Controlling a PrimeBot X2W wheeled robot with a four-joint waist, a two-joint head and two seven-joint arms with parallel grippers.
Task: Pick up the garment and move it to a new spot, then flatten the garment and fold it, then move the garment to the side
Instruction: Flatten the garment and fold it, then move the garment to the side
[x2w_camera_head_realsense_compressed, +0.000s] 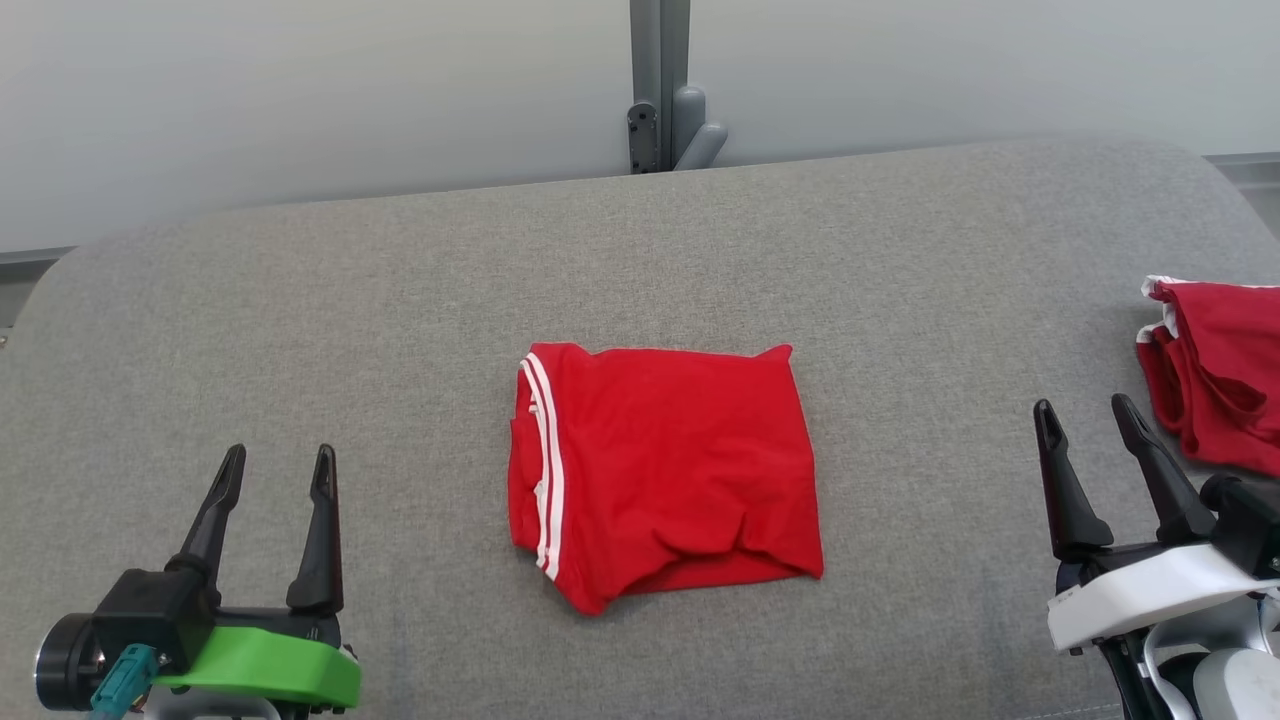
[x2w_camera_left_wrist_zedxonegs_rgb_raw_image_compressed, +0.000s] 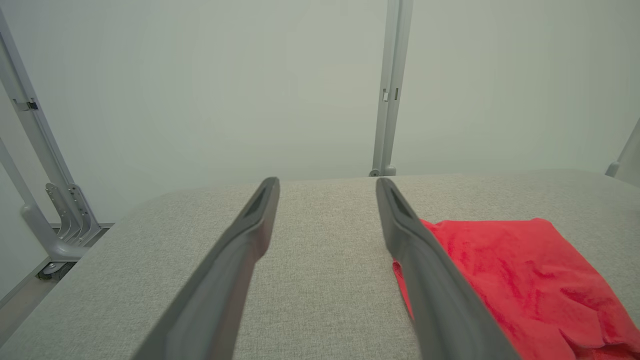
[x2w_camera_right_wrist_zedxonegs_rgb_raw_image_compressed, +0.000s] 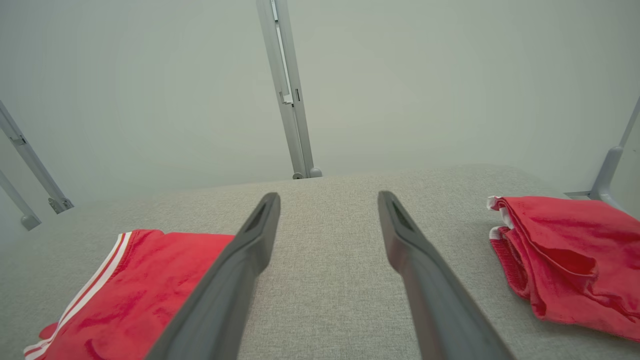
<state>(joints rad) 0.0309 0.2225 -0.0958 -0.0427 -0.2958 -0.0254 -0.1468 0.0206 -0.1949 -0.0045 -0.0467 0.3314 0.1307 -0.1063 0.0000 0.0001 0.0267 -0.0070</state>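
Left gripper (x2w_camera_head_realsense_compressed: 280, 455): fingers spread, nothing between them, hanging over bare bench (x2w_camera_head_realsense_compressed: 400, 300). Right gripper (x2w_camera_head_realsense_compressed: 1083, 403): same, fingers apart and empty.

Red garment (x2w_camera_head_realsense_compressed: 665, 465) lies flat on the bench between the two grippers, to the right of the left one and to the left of the right one, roughly level with the fingertips. It touches neither gripper. It is folded into a rough rectangle, with white stripes down the edge facing the left gripper and some bunching at the near edge.

In the left wrist view the garment sits just past the right finger (x2w_camera_left_wrist_zedxonegs_rgb_raw_image_compressed: 425, 260), which covers part of it. In the right wrist view it sits off the left finger (x2w_camera_right_wrist_zedxonegs_rgb_raw_image_compressed: 235, 270).

A second red garment (x2w_camera_head_realsense_compressed: 1220, 390), folded with white trim, lies just right of the right gripper and slightly ahead of it, at the bench edge. A grey post (x2w_camera_head_realsense_compressed: 660, 80) stands behind the bench, straight ahead between the grippers.
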